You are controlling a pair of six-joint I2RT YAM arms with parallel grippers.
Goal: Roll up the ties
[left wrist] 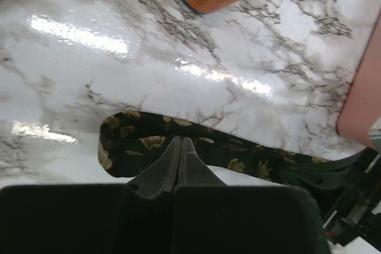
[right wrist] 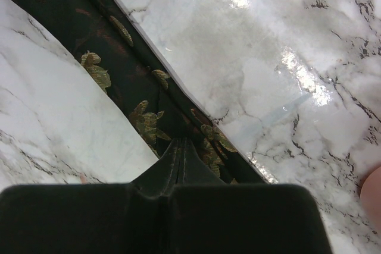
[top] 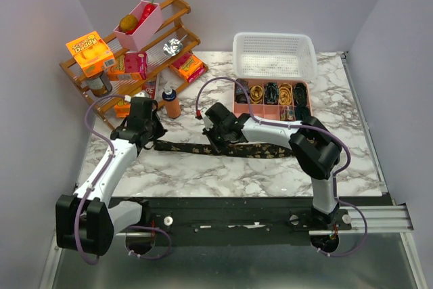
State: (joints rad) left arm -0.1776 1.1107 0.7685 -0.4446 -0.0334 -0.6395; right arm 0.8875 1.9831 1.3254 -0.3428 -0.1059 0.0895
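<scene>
- Landmark for all positions: pink organizer, a compartmented tray towards the back of the table, just right of centre.
- Tie: laid flat and unrolled on the table, on the near side of the pink organizer, stretched as one long strip leftward from it. Black fabric with gold-brown figures. Right portion hidden under the right arm.
- Tie end in the left wrist view: rounded or folded outline, flat on the marble.
- Tie in the right wrist view: running diagonally, flat, edges straight.
- Rolled ties: several dark and gold coils seated in the far compartments of the pink organizer.
- Left end effector: well to the left of the pink organizer, at the left end of the tie. Fingers pressed together, tips raised above the fabric; fabric caught between them or not, impossible to tell.
- Right end effector: just left of and nearer than the pink organizer, over the middle of the tie. Fingers pressed together, tips against the fabric; pinch not confirmable.
- White basket: directly behind the pink organizer, touching or nearly so.
- Orange bottle: upright, left of the pink organizer, between both end effectors and beyond the tie.
- Wooden rack: far left of the pink organizer, loaded with boxes and jars.
</scene>
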